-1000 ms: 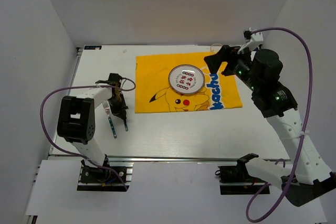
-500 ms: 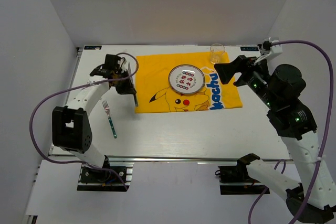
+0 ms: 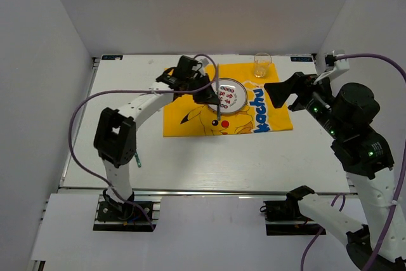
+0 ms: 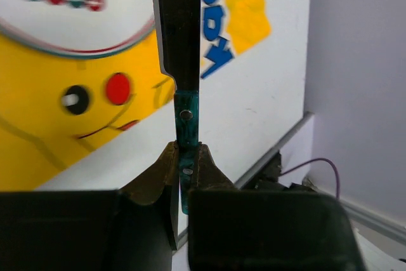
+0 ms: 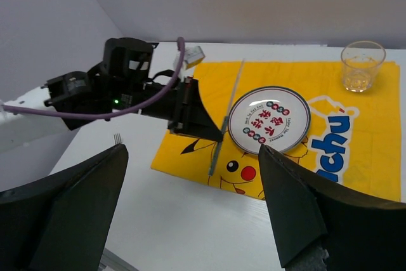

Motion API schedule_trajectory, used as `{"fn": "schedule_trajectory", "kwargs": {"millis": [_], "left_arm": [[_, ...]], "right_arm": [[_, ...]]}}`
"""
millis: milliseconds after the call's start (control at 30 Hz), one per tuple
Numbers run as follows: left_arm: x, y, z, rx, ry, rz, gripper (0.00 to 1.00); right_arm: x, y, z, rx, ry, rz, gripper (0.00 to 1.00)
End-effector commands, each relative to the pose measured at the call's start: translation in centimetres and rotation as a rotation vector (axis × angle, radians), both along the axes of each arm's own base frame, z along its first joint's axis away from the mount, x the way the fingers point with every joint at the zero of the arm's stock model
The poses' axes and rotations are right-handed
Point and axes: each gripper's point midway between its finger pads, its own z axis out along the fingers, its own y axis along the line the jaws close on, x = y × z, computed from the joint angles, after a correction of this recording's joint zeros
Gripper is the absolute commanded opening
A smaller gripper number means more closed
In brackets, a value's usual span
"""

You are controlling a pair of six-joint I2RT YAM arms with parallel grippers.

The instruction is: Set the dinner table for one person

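Note:
My left gripper (image 3: 212, 98) is shut on the teal handle of a knife (image 4: 186, 125) and holds it above the yellow cloth (image 3: 190, 118), just left of the plate (image 3: 225, 95). The knife also shows in the right wrist view (image 5: 226, 118). The plate is white with a patterned ring and sits on the cloth. A clear glass (image 3: 262, 64) stands at the cloth's far right corner. A fork (image 5: 117, 138) lies on the white dinner table (image 3: 209, 163) left of the cloth, mostly hidden by my left arm. My right gripper (image 3: 288, 90) is open and empty, raised over the cloth's right edge.
The white walls close in the table on three sides. A metal rail (image 3: 209, 190) runs along the near edge. My left arm stretches from the near left across the cloth's left half.
My left gripper has carried the knife from the table's left side rightward over the cloth to beside the plate. My right arm has drawn back slightly to the right.

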Motion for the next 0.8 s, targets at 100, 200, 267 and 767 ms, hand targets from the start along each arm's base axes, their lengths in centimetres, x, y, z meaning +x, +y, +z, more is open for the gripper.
{"fn": "schedule_trajectory", "kwargs": {"millis": [100, 200, 267, 767], "left_arm": [[0.3, -9.1, 3.1, -0.142, -0.041, -0.038, 0.00], [-0.2, -13.1, 2.8, -0.176, -0.048, -0.066, 0.00], [-0.3, -15.3, 3.5, -0.198, -0.061, -0.052, 0.00], [1.1, -23.7, -2.6, -0.272, -0.056, -0.031, 0.00]], "right_arm": [[-2.0, -2.0, 2.5, 0.006, -0.050, -0.051, 0.89], [-2.5, -3.2, 2.7, 0.003, -0.037, -0.101, 0.89], [-2.7, -4.1, 2.6, 0.011, -0.025, -0.147, 0.89], [-4.3, -6.4, 2.1, -0.060, -0.019, -0.206, 0.89]]}}
